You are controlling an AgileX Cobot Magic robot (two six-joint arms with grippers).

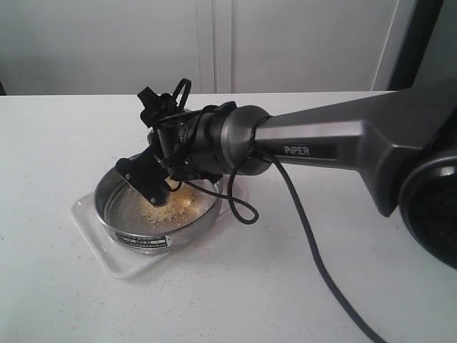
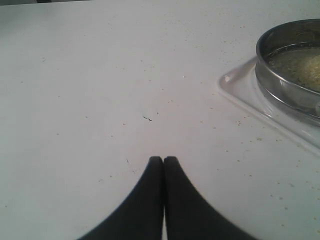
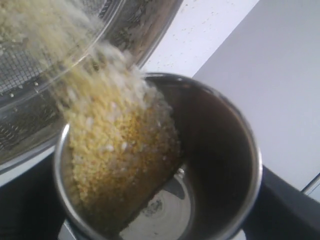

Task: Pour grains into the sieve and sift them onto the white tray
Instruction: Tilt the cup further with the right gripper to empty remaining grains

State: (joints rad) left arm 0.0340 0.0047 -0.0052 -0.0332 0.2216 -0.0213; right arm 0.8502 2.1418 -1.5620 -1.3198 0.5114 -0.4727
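Grains (image 3: 115,145) are spilling out of a small steel cup (image 3: 225,150) in my right wrist view. They are tiny yellow bits with some paler bits mixed in. The cup is tipped over, and the grains slide across its lip toward the mesh of the sieve (image 3: 20,100), which is just beside the lip. The falling grains look blurry.

My right gripper (image 1: 161,179) holds that cup. I see a dark finger on each side of the cup, so the fingers (image 3: 287,207) are closed around it, about as wide as the cup. In the exterior view the gripper leans down over the sieve (image 1: 153,236), at the side farther from the camera. The cup itself is hard to make out there. A small yellow heap of grains (image 1: 175,204) lies on the mesh right under the gripper.

The sieve sits inside the white tray (image 1: 89,214), and the tray sits on the white table (image 1: 321,286).

My left gripper (image 2: 163,160) holds nothing. Its two black fingers (image 2: 150,200) are pressed together with no gap. It is over bare table, well apart from the tray (image 2: 245,87) and the sieve (image 2: 280,65), which are off to one side of it. Some grains (image 2: 300,70) show inside the sieve there too.
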